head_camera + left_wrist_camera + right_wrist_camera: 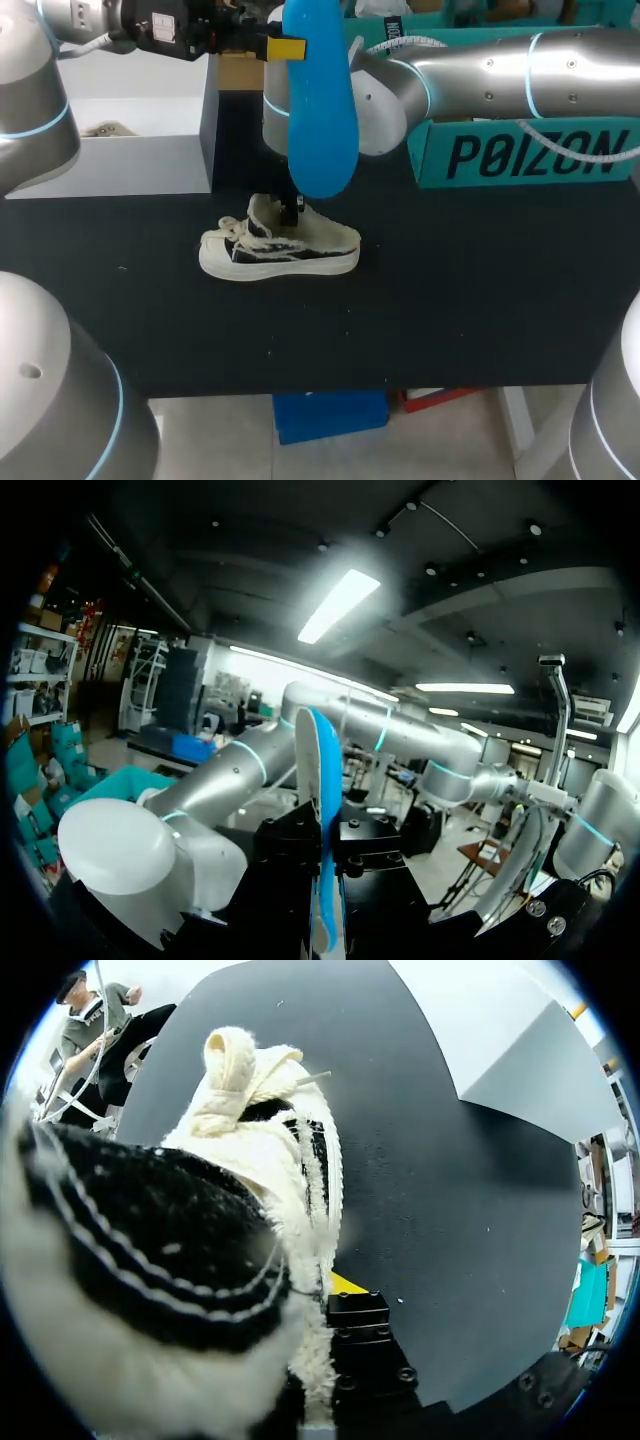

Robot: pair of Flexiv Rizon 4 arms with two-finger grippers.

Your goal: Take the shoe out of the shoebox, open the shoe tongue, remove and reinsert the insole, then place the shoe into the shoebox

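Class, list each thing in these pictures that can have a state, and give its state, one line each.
shoe: upright on its sole on the table, insole out.
insole: held on end above the shoe.
left claw: shut on the insole.
right claw: down at the shoe's opening; grip hidden.
white box: open at the top.

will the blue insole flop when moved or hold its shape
Probably holds shape: the blue insole runs nearly straight below the left claw. Likely light, as it looks thin edge-on. It may flex when pushed into the shoe.
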